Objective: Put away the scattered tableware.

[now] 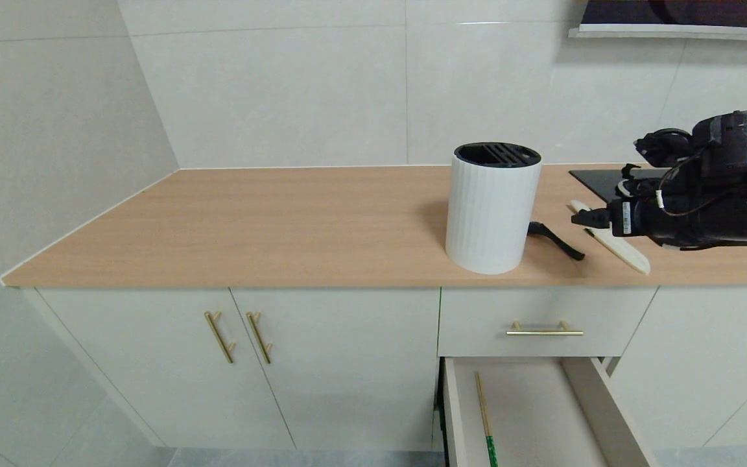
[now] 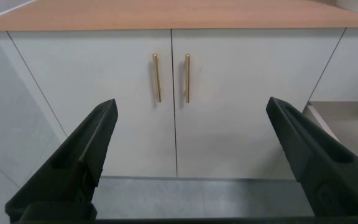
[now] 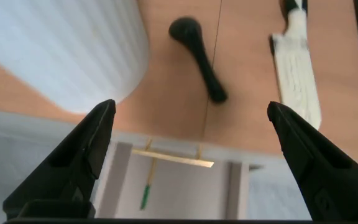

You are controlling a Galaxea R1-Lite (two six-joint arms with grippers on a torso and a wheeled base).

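Cream-white drawer [image 1: 581, 402] is the closest thing, pulled out under the counter, with thin wooden chopsticks with a green end [image 1: 485, 415] lying inside near its left wall. The left gripper [image 2: 191, 109] hangs low in front of the white cabinet doors with brass bar handles [image 2: 171, 78], claw spread wide and holding nothing.

Up on the light wood countertop [image 1: 283, 227], a cream flat utensil [image 1: 629, 258] lies near the front edge - can't tell if it's a knife or a spatula. Just left of it is a black plastic utensil with a rounded end [image 1: 558, 243], that end tucked right beside the tall white ribbed holder with a black slotted top [image 1: 493, 207]. The right gripper [image 1: 582, 218] hovers above those two pieces, claw also spread wide and empty. Behind it there's a black glass cooktop [image 1: 597, 181].

My worry is that both pieces lie flat on the wood, so a pinch could skid off them. A nudge could push the cream one over the edge, and going for the black one could bump the holder - it's touching or nearly so.
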